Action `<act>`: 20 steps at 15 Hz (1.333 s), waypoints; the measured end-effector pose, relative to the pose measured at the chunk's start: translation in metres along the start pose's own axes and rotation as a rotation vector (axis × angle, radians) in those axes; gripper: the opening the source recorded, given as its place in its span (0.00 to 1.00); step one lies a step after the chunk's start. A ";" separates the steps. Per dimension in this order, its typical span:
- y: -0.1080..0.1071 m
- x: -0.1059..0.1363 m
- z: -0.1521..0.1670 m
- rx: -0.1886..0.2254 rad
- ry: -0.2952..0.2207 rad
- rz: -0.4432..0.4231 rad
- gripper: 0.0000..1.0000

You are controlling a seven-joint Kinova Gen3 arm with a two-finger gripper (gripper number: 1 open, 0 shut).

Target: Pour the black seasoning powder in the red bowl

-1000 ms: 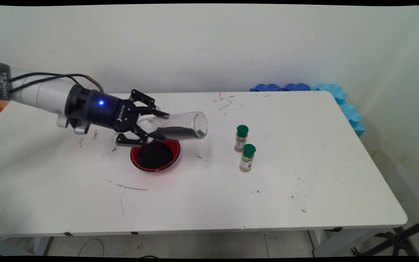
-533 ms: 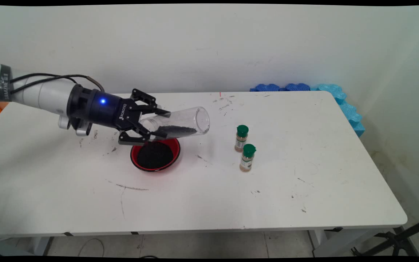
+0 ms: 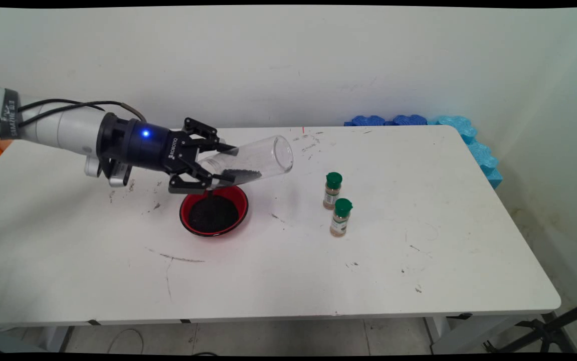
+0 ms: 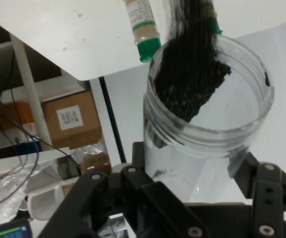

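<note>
As the tool (image 3: 218, 163) rose, the jar (image 3: 253, 161) tilted upward.

- A robotics lab or test room, by the look of it: a scuffed, marked white table (image 3: 418, 210) against a bare white wall (image 3: 288, 60).
- Blue foam padding blocks (image 3: 468, 135) are wedged along the table's far right corner.
- Beneath the table, the hand view shows a brown cardboard box (image 4: 68, 119) with a label and loose cables (image 4: 4, 163).
</note>
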 end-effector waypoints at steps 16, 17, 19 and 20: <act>0.008 -0.017 -0.002 -0.076 -0.107 -0.117 0.00; 0.008 -0.018 -0.003 -0.080 -0.115 -0.122 0.00; 0.008 -0.020 -0.003 -0.086 -0.127 -0.132 0.00; 0.009 -0.021 -0.003 -0.090 -0.134 -0.137 0.00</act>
